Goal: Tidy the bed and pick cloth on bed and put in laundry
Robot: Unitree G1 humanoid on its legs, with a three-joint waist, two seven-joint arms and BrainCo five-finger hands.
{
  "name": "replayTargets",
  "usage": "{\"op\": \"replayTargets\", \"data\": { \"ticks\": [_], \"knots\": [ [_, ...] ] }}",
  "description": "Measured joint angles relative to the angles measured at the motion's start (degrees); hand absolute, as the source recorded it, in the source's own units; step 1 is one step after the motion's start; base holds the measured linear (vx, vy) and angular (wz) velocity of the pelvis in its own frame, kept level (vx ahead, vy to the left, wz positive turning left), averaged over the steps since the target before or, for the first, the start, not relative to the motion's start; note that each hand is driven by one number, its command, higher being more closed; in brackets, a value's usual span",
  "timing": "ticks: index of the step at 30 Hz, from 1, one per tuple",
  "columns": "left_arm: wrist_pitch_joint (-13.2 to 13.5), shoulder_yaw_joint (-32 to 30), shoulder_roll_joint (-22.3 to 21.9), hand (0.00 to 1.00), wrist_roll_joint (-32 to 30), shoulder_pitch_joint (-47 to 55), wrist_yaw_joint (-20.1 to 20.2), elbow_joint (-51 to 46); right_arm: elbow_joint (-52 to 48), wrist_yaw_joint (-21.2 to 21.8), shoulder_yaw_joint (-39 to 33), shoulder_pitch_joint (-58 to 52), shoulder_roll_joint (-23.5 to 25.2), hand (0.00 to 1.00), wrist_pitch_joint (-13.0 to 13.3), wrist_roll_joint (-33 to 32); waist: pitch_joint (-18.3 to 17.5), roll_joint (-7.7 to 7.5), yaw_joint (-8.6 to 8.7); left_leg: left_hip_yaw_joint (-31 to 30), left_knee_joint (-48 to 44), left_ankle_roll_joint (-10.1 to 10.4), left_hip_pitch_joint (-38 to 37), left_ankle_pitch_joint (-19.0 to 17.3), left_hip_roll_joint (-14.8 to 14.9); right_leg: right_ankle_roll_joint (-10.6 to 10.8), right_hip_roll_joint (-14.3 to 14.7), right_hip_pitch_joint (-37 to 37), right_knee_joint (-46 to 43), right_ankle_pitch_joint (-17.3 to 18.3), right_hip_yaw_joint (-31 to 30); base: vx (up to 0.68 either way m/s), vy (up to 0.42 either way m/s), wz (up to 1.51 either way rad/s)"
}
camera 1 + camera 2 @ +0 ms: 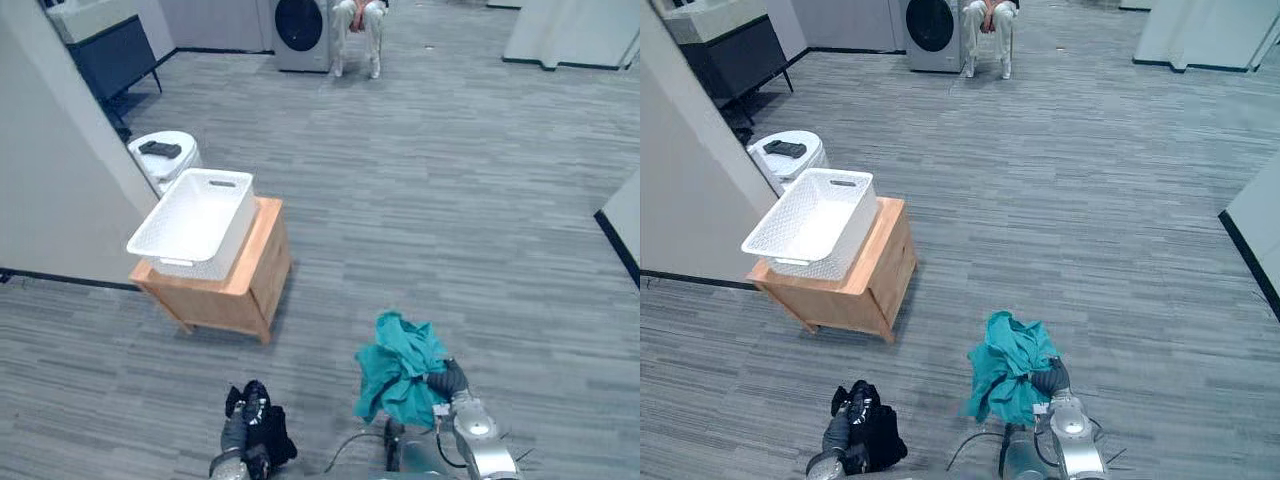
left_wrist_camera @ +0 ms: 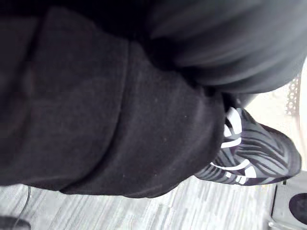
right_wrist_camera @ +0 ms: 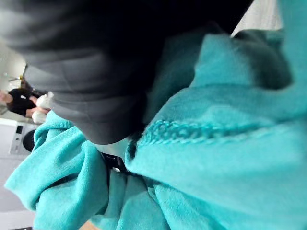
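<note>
Right hand [image 1: 447, 381] carries crumpled teal cloth [image 1: 400, 365], left hand [image 1: 236, 436] black fabric bundle [image 1: 270, 432], for the white plastic basket [image 1: 170, 253] at ten o'clock; fingers buried, can't tell grip.

Blk cloth [image 2: 96, 120] up close, zebra-print fabric [image 2: 254, 158], grey floor [image 2: 192, 211]

The two head cameras are looking steeply down from standing height across the grey wood-patterned floor [image 1: 450, 200], facing a white perforated plastic laundry basket [image 1: 195, 215] on a small light-wood cabinet [image 1: 255, 290] at the left. Both are sharing this whole stretch, the right eye showing everything slightly further left. The left wrist camera is pressing very close against a black cloth [image 2: 120, 120], with floor beyond. The right wrist camera is sitting equally close against a crumpled teal fleece cloth [image 3: 216, 143], catching the far white front-loading washing machine [image 1: 300, 25].
</note>
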State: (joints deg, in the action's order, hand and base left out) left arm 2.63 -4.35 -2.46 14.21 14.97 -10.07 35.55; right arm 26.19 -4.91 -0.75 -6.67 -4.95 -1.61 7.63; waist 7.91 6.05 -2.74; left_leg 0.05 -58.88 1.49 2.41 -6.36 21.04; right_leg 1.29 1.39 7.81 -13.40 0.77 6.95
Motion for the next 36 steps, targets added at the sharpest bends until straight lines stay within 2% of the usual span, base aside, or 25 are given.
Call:
{"op": "replayTargets", "data": {
  "ticks": [1, 2, 4, 7, 10, 11, 12, 13, 14, 15, 16, 17, 18, 20, 23, 25, 27, 29, 30, 31, 32, 33, 34, 35, 36],
  "knots": [
    [0.1, 0.0, -0.1, 1.0, 0.1, -0.3, 0.1, -0.1, 0.0, -0.1, 0.0, 0.0, 0.0, 1.0, 0.0, -0.4, 0.2, 0.15, -0.18, 1.7, -3.8, -1.0, 1.7, -0.8, 0.9, -0.6, 0.6, -2.4, 1.6, 0.3, 0.0, 0.46, -0.398, -0.09],
    [0.1, -0.1, -0.1, 1.0, 0.4, -0.4, 0.1, -0.8, -0.1, -0.3, -0.1, 0.1, 0.1, 1.0, 0.0, -0.4, 0.9, -0.92, -0.57, 5.6, -6.6, -0.5, 4.3, -2.4, 0.6, -1.5, 0.6, -6.5, 4.1, 0.9, -0.1, 0.41, -0.344, 0.08],
    [0.3, -0.2, 0.0, 1.0, 0.4, -1.3, 0.3, -3.0, -0.4, -0.3, -0.5, 0.1, 0.0, 1.0, 0.0, -0.4, 1.1, -2.49, -1.11, 12.3, -1.2, 0.9, 8.2, -4.7, -2.1, -2.3, -0.4, -10.4, 7.8, 1.4, 0.7, 0.37, -0.275, 0.17],
    [0.5, -0.1, -0.3, 1.0, 0.4, -1.7, 1.4, -4.8, -0.7, 0.0, -0.7, 0.3, -0.2, 1.0, 0.0, -0.3, 1.4, -3.14, -1.1, 21.9, 18.7, 1.0, 11.9, -5.0, -7.2, -2.9, -1.2, -14.8, 12.3, 2.1, 4.0, 0.36, -0.123, 0.46],
    [0.4, 0.4, -0.9, 1.0, 0.4, -2.2, 1.8, -4.8, -0.7, 0.0, -1.7, 1.0, -1.5, 1.0, 0.0, -0.2, 1.4, -3.31, -1.14, 36.8, 41.0, 0.9, 10.7, -3.7, -12.9, -0.6, -1.3, -18.9, 14.8, 3.8, 9.2, 0.46, -0.017, 0.83],
    [0.3, 0.2, -0.9, 1.0, 0.4, -2.1, 1.8, -4.8, -0.7, -0.1, -1.6, 2.2, -2.2, 1.0, 0.0, 0.0, 1.3, -3.21, -1.39, 41.0, 45.0, -1.2, 10.0, -2.0, -13.6, 0.1, -0.8, -19.7, 14.7, 5.6, 10.5, 0.5, 0.056, 0.51],
    [0.1, 0.0, -0.9, 1.0, 0.4, -1.9, 1.7, -4.7, -0.6, -0.1, -1.5, 3.5, -2.0, 1.0, 0.0, 0.4, 1.1, -3.23, -1.43, 42.9, 46.0, -7.9, 8.9, 1.4, -13.8, 1.1, -0.8, -21.2, 13.9, 8.0, 11.3, 0.43, 0.069, 0.5],
    [0.0, -0.4, -0.9, 1.0, 0.4, -1.8, 1.7, -4.6, -0.6, -0.1, -1.5, 3.9, -1.8, 1.0, 0.0, 0.6, 1.0, -4.18, -1.38, 42.7, 46.2, -10.2, 8.4, 1.0, -14.9, 2.0, -1.7, -21.5, 12.5, 9.4, 12.1, 0.44, 0.103, 0.47],
    [-0.1, -0.7, -0.9, 1.0, 0.4, -1.3, 1.6, -4.5, -0.6, -0.1, -1.4, 4.4, -1.0, 1.0, 0.0, 1.0, 1.0, -5.63, -1.52, 42.1, 47.7, -11.2, 6.9, 0.4, -16.9, 4.0, -3.8, -20.3, 6.4, 11.6, 12.5, 0.35, 0.113, 0.35],
    [-0.2, -0.6, -0.9, 1.0, 0.4, -1.1, 1.7, -4.5, -0.6, -0.1, -1.3, 4.6, -0.7, 1.0, 0.1, 1.2, 0.9, -5.77, -1.71, 41.6, 48.4, -11.6, 6.0, 0.1, -17.4, 4.8, -4.6, -19.0, 2.0, 12.1, 12.7, 0.45, 0.184, 0.4],
    [-0.2, -0.9, -0.8, 1.0, 0.4, -1.0, 1.7, -4.6, -0.6, -0.1, -1.2, 4.8, 0.1, 1.0, 0.1, 1.7, 0.7, -6.21, -1.89, 40.0, 48.9, -12.4, 4.4, -0.1, -18.1, 6.8, -6.5, -14.9, -10.5, 12.1, 12.5, 0.47, 0.189, 0.57],
    [-0.2, -0.8, -0.6, 1.0, 0.4, -1.2, 1.3, -4.6, -0.6, -0.1, -1.1, 4.9, 1.1, 1.0, 0.1, 2.0, 0.6, -6.81, -1.63, 37.8, 49.2, -12.6, 2.8, -0.8, -18.9, 11.7, -8.6, -10.4, -22.9, 9.5, 11.0, 0.48, 0.177, 0.75],
    [-0.3, -0.8, -0.5, 1.0, 0.5, -1.3, 1.2, -4.7, -0.6, -0.1, -1.0, 4.8, 1.5, 1.0, 0.1, 2.1, 0.6, -7.04, -1.2, 36.1, 49.7, -12.6, 1.7, -1.2, -19.7, 13.2, -9.6, -8.2, -29.3, 8.6, 9.9, 0.48, 0.139, 1.22],
    [-0.3, 0.0, 0.5, 1.0, 0.9, -2.0, 1.2, -4.6, -0.6, 0.1, -0.3, 3.8, 2.5, 1.0, 0.1, 2.3, 0.7, -7.03, 0.19, 28.7, 51.1, -12.2, -3.5, -1.4, -21.7, 10.8, -12.8, -3.8, -42.9, 9.8, 8.8, 0.48, 0.088, 1.68],
    [-0.2, 0.4, 1.4, 1.0, 0.9, -3.0, 1.1, -4.6, -1.3, 0.2, 2.0, 4.0, 2.5, 1.0, 0.5, 2.3, 1.2, -6.04, 0.47, 21.1, 51.5, -10.8, -7.0, -2.1, -22.2, 5.6, -15.2, 0.8, -35.6, 12.9, 8.6, 0.43, -0.068, 1.45],
    [0.1, 1.5, 2.7, 1.0, 0.6, -4.7, 1.0, -4.3, -2.8, 0.2, 2.3, 3.8, 2.7, 1.0, 0.8, 2.1, 1.2, -5.81, 0.65, 15.1, 52.8, -9.6, -7.4, -2.6, -22.4, 5.8, -14.1, 3.7, -18.2, 12.3, 3.2, 0.31, -0.167, 1.52],
    [0.1, 3.1, 3.6, 1.0, -1.0, -6.7, 1.2, -2.0, -2.9, 0.2, 1.1, 3.6, 2.7, 1.0, 1.1, 2.0, 1.0, -6.3, 1.03, 8.5, 53.4, -8.3, -7.5, -2.7, -23.1, 7.8, -13.7, 3.7, 2.7, 6.9, -5.7, 0.27, -0.221, 1.63],
    [0.1, 3.7, 4.3, 1.0, -2.4, -7.0, 1.1, -0.2, -2.9, 0.1, 0.3, 2.8, 2.9, 1.0, 1.1, 2.0, 0.9, -6.61, 1.64, 3.2, 52.8, -5.4, -8.8, -4.2, -22.8, 9.4, -14.4, 3.8, 7.3, 4.2, -9.9, 0.32, -0.323, 1.54],
    [0.1, 3.7, 5.1, 1.0, -3.3, -6.5, 1.2, 0.1, -3.2, 0.1, 0.1, 1.8, 3.5, 1.0, 1.1, 2.0, 0.8, -7.08, 1.73, 1.2, 51.6, -2.8, -9.4, -6.4, -22.3, 8.7, -14.5, 3.2, 7.2, 3.2, -10.2, 0.37, -0.465, 1.44],
    [0.1, 3.5, 5.6, 1.0, -3.7, -5.8, 1.2, 0.0, -3.9, 0.1, 0.4, 1.0, 3.8, 1.0, 1.1, 2.0, 0.6, -7.14, 1.69, 0.4, 49.7, -2.1, -9.3, -8.3, -21.6, 7.9, -14.2, 3.0, 6.2, 2.7, -10.0, 0.31, -0.436, 1.18],
    [0.1, 1.9, 6.1, 1.0, -3.8, -4.4, 1.2, 0.0, -5.8, 0.3, 2.2, -0.3, 3.9, 1.0, 1.1, 1.9, 0.4, -7.08, 1.62, -0.9, 45.4, -0.2, -9.4, -12.0, -19.2, 7.6, -12.4, 1.2, 4.2, 2.9, -8.2, 0.34, -0.505, 0.9],
    [0.2, 0.2, 6.4, 1.0, -3.8, -2.7, 1.2, 0.0, -7.7, 0.4, 4.1, -0.9, 4.0, 1.0, 1.1, 1.8, -0.1, -7.35, 1.6, -0.6, 40.5, 0.3, -9.3, -14.0, -16.5, 6.2, -9.8, -1.1, 3.6, 4.0, -5.7, 0.37, -0.521, 1.02],
    [0.0, -0.3, 5.9, 1.0, -3.8, -2.9, 1.1, 0.2, -9.1, 0.5, 4.1, -0.8, 3.6, 1.0, 1.2, 1.7, 0.4, -6.5, 2.24, 0.7, 32.7, 0.0, -6.2, -14.9, -14.0, 6.8, -8.5, -2.3, 2.6, 3.0, -4.1, 0.4, -0.613, 1.17],
    [0.0, 0.0, 5.0, 1.0, -3.8, -3.0, 1.2, 0.3, -11.6, 0.2, 3.9, -1.4, 2.8, 1.0, 1.3, 1.4, 0.9, -4.91, 3.24, 5.7, 19.3, -0.6, -0.2, -13.3, -8.9, 5.4, -6.1, -4.3, 3.1, 2.2, -1.3, 0.3, -0.481, 1.11],
    [0.0, -0.1, 3.5, 1.0, -3.6, -2.7, 1.2, 0.4, -12.8, 0.0, 3.8, -1.6, 1.3, 1.0, 1.3, 1.2, 1.0, -3.52, 2.74, 9.7, 12.3, 0.3, 3.7, -11.9, -4.9, 3.1, -4.6, -6.3, 4.1, 1.2, 0.2, 0.36, -0.451, 0.85]
  ]
}}
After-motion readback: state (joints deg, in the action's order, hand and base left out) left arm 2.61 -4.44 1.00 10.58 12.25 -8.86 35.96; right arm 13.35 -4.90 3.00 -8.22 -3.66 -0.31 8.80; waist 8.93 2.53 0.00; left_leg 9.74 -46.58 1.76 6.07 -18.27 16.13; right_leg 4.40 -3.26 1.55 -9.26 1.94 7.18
